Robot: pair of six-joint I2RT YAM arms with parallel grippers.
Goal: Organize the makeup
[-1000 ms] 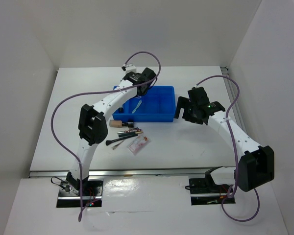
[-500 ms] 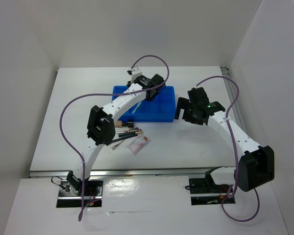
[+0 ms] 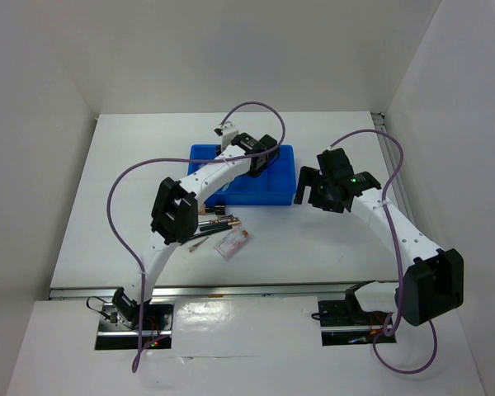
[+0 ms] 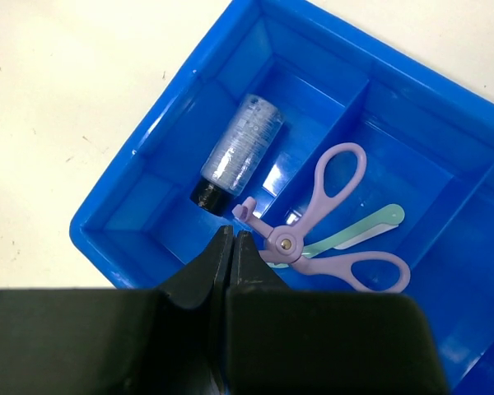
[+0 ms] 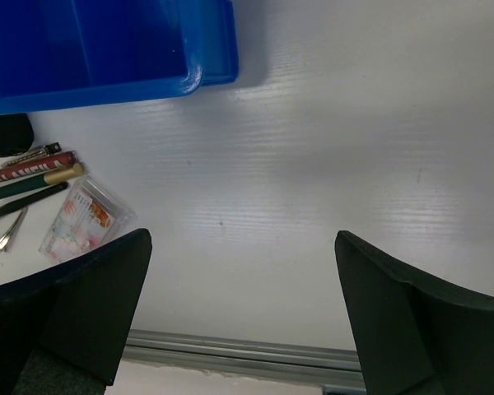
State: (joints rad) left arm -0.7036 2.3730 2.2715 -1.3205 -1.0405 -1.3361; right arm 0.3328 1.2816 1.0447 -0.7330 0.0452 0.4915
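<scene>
The blue divided tray (image 3: pixel 276 183) stands mid-table. In the left wrist view its compartments (image 4: pixel 313 99) hold a clear glittery tube with a black cap (image 4: pixel 240 148) and a mint-green stick (image 4: pixel 370 224). My left gripper (image 4: pixel 232 236) is shut on a lilac scissor-shaped tool, hovering above the tray (image 3: pixel 261 158). Slim dark pencils (image 3: pixel 219 221), a black-tipped brush (image 3: pixel 196 238) and a pinkish clear packet (image 3: pixel 233 242) lie on the table in front of the tray. They also show in the right wrist view: the pencils (image 5: pixel 33 173) and the packet (image 5: pixel 82 218). My right gripper (image 5: pixel 243 239) (image 3: pixel 309 188) is open and empty, right of the tray.
The left arm's elbow (image 3: pixel 175 213) hangs over the left end of the loose makeup and hides what lies there. Metal tweezers (image 5: pixel 8 234) lie by the packet. The table's near edge has a metal rail (image 5: pixel 230 350). White walls enclose the table.
My left arm has moved slightly to the right, its gripper staying over the tray's left part. The right arm has hardly moved.
</scene>
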